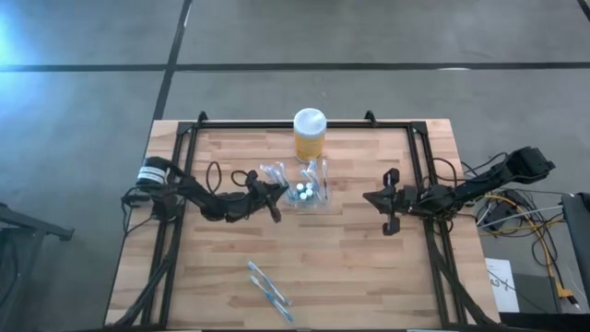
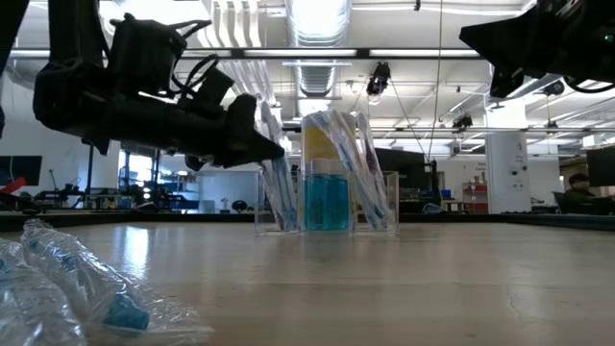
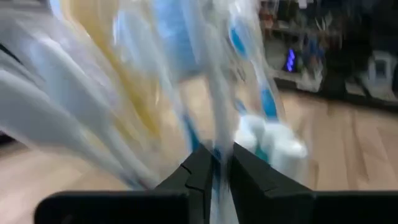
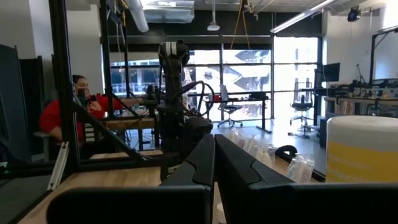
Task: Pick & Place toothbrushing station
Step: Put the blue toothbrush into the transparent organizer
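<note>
Left pincer [image 1: 276,192] is reaching at the toothbrushing station [image 1: 309,191], which is standing mid-tabletop [image 1: 350,263] just in front of the yellow jar [image 1: 309,136]; its fingers [image 3: 202,171] are nipping a wrapped toothbrush [image 3: 214,118] there. Right pincer [image 1: 369,197] is hovering well apart, fingers together.

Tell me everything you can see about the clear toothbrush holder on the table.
The clear toothbrush holder looks like transparent plastic, with upright compartments. It stands upright on the wooden table, near the middle, just in front of the yellow jar. Wrapped toothbrushes lean in it, and something blue shows in its centre. The left gripper is at its left side, fingers nearly closed around a wrapped brush there.
</note>
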Robot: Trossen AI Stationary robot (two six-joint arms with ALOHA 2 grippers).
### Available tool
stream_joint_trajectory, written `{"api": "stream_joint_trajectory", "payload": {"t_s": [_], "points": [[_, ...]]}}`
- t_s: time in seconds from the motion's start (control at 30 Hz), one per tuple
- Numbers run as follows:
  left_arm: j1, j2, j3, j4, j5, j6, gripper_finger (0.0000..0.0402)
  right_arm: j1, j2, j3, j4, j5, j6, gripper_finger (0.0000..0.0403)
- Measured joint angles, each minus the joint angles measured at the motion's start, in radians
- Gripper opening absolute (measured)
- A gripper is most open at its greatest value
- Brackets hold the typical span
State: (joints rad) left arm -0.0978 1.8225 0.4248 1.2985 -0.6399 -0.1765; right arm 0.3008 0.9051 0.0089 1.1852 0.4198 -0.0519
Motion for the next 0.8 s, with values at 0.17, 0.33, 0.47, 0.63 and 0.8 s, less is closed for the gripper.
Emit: {"api": "stream_joint_trajectory", "payload": {"t_s": [0.17, 0.33, 0.47, 0.63, 0.8], "points": [[-0.001, -0.022, -0.005, -0.044, 0.048, 0.053, 0.0078, 0.0, 0.0, 0.0, -0.003, 0.0, -0.001, 0.0008], [-0.005, -0.078, -0.005, -0.136, 0.056, 0.049, 0.0096, 0.0, 0.0, 0.0, -0.005, 0.0, -0.004, 0.0008], [-0.011, -0.161, -0.005, -0.229, 0.056, 0.043, 0.0107, 0.0, 0.0, 0.0, -0.006, 0.0, -0.003, 0.0008], [-0.029, -0.298, -0.005, -0.397, 0.06, 0.023, 0.0118, 0.0, 0.0, 0.0, -0.012, -0.002, 0.0, 0.0008], [-0.041, -0.468, 0.004, -0.596, 0.106, -0.041, 0.0129, 0.0, 0.002, 0.0, -0.036, -0.045, 0.014, 0.0008]]}}
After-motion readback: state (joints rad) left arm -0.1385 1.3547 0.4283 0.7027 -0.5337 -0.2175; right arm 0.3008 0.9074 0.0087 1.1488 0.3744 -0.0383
